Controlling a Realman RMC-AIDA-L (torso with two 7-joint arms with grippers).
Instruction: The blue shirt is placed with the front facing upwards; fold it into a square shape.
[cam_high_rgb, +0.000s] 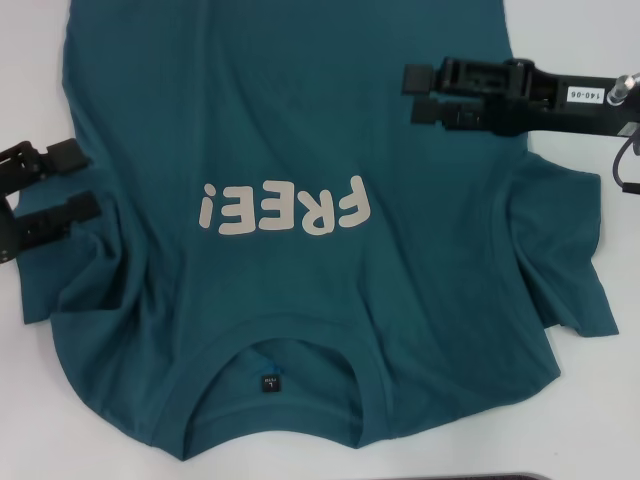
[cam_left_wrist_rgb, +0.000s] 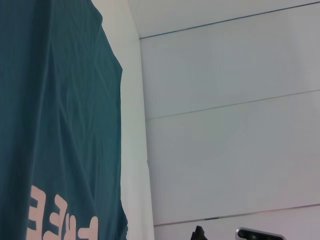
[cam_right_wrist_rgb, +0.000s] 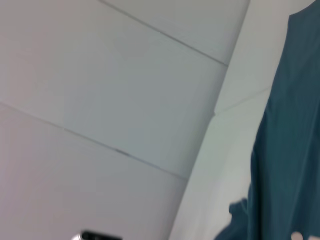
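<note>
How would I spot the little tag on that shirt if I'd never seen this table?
Find the blue shirt spread across the white table. Below its cream "FREE!" lettering lies the round collar; inside sits the neck label, a small dark square, the only dark patch on the fabric.

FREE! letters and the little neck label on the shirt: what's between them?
Only plain fabric of the blue shirt and its ribbed collar lie between the FREE! lettering and the neck label, seen in the head view.

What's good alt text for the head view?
A blue shirt lies front-up on a white table, collar nearest the camera. The left gripper is open at one sleeve; the right gripper is open over the other side.
</note>
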